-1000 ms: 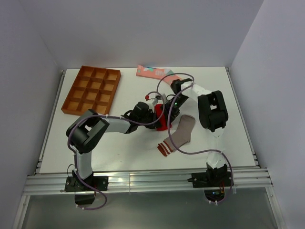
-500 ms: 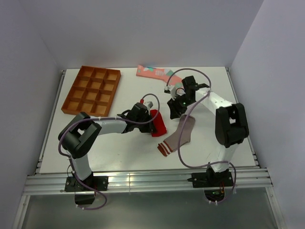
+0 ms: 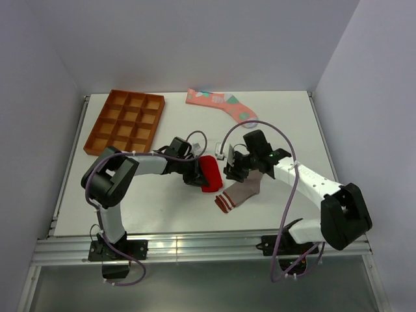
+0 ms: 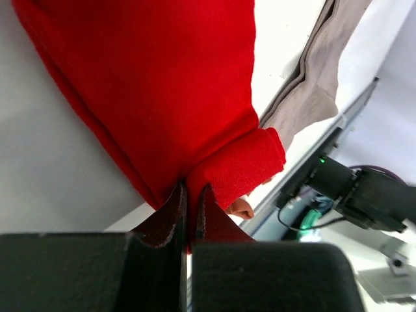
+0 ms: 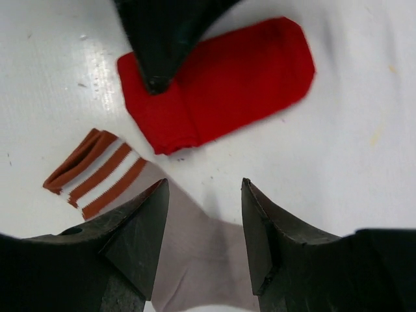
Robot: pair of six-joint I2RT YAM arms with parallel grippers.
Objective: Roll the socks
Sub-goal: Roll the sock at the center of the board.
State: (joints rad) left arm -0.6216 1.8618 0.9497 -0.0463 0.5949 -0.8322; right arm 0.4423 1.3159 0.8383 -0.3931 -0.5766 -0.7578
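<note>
The red sock (image 3: pixel 210 174) lies folded on the table centre; it fills the left wrist view (image 4: pixel 162 84) and shows in the right wrist view (image 5: pixel 227 78). My left gripper (image 3: pixel 197 176) is shut on its edge (image 4: pixel 190 192). The grey-brown sock (image 3: pixel 242 187) with its striped cuff (image 5: pixel 97 172) lies flat just right of it. My right gripper (image 3: pixel 234 170) is open and empty, its jaws (image 5: pixel 203 185) spread above the grey-brown sock's upper part (image 5: pixel 195 253). The salmon-pink sock (image 3: pixel 218 103) lies flat at the back of the table.
An orange compartment tray (image 3: pixel 126 121) sits at the back left. The table's side rails (image 3: pixel 71 156) and front edge (image 3: pixel 195 234) bound the white surface. The two arms are close together at the table's centre.
My left gripper has pulled the red sock left and nearer. My right arm has lifted its gripper higher above the table.
</note>
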